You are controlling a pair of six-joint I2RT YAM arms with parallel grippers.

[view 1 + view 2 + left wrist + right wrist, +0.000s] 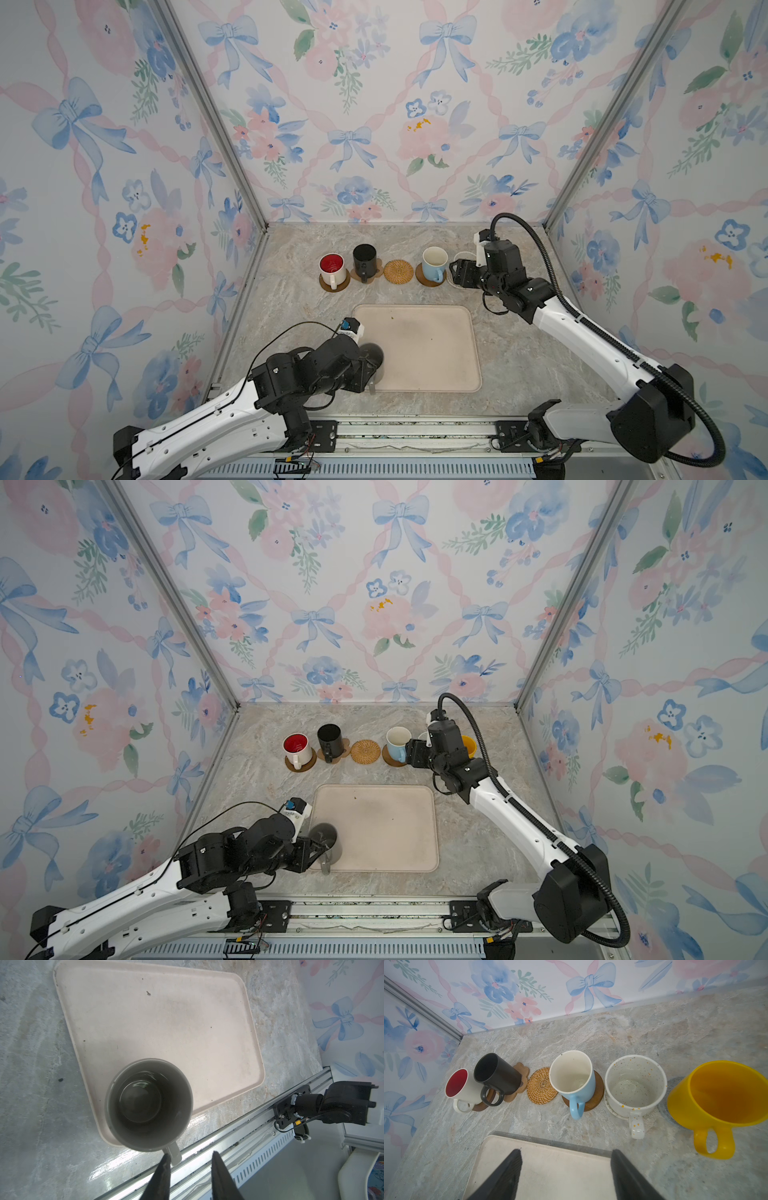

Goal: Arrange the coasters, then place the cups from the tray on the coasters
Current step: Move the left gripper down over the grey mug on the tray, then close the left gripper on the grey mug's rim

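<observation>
Left pincer (189,1154) part-open near grey mug (148,1103) handle, tray (166,1022) corner; right pincer (566,1151) wide, empty. Risk: off-centre pinch could swivel mug over rim.

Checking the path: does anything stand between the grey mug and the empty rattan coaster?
Nothing visible does: bare tray and counter lie between grey mug and rattan coaster. The black mug and light blue mug flank it.
</observation>
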